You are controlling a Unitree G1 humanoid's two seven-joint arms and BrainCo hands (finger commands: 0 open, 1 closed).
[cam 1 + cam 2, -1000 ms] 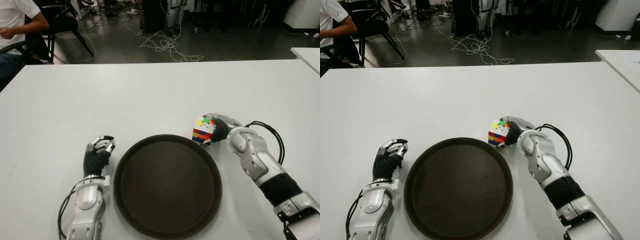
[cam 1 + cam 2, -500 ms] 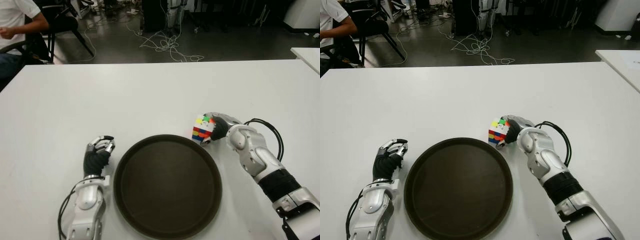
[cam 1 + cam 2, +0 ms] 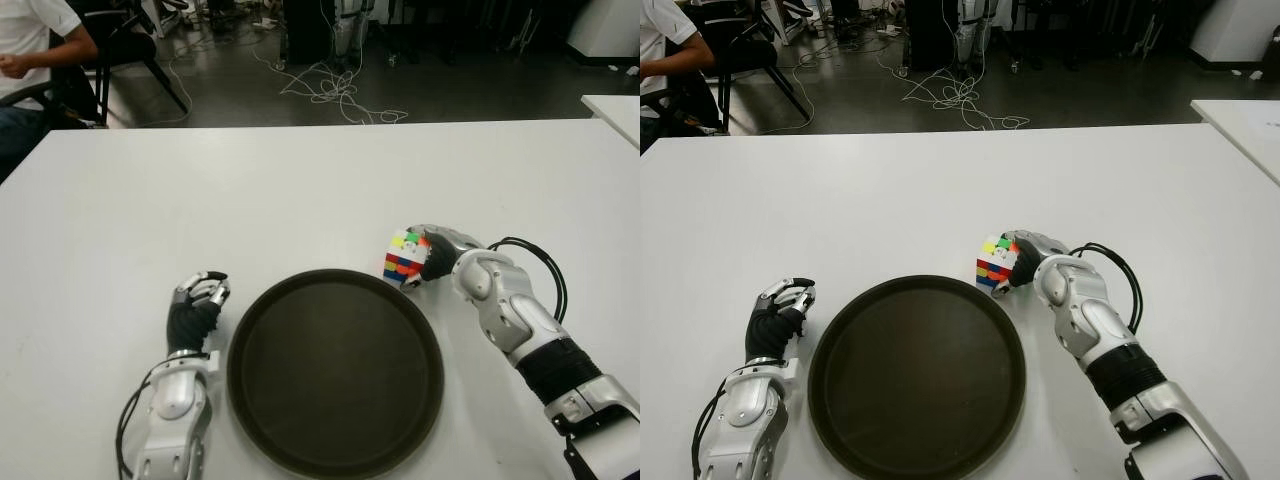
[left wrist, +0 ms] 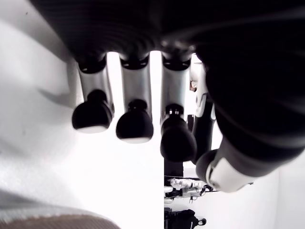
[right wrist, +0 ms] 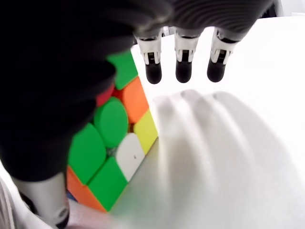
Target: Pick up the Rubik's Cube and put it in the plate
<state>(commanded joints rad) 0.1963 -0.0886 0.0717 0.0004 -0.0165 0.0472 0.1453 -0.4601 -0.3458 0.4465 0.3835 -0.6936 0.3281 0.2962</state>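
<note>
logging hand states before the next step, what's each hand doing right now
Left hand: curled shut, holding nothing, left of the plate.
Right hand: against the Rubik's Cube; firm grasp cannot be told.

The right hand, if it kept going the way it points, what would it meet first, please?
The right hand points left at the cube, already against it. Beyond that comes the plate's far rim, probably, though depth is unclear.

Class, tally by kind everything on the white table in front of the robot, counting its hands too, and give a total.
Rubik's Cube: 1
Round dark plate: 1
Robot hands: 2, the left hand left of the plate, the right hand against the cube
Total: 4
</note>
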